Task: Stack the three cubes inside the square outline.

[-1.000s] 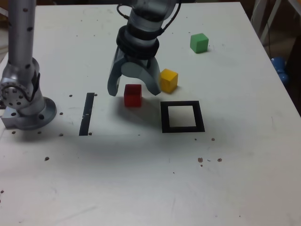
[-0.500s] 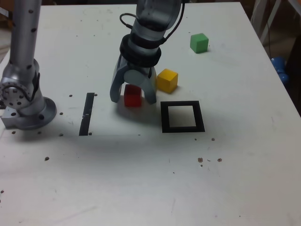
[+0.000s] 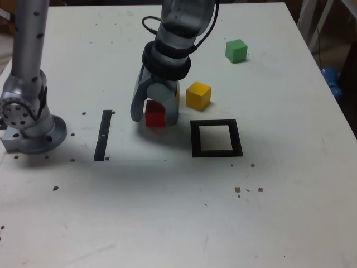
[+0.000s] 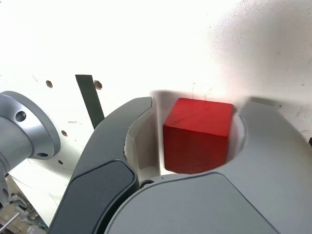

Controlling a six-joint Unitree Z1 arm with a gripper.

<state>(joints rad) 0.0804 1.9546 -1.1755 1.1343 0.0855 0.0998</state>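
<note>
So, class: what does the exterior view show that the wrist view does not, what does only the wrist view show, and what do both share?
Only the exterior view shows the small yellow cube, the small green cube and the black tape square outline, which has no cube in it. Only the wrist view shows how things sit inside the grey gripper: one finger against the red cube, a pale gap on the other side. Both show the small matte red cube between the fingers, the straight black strip and the white table.

Light was even overhead; the table [image 3: 290, 184] glared white in the wrist view, exterior slightly soft.
</note>
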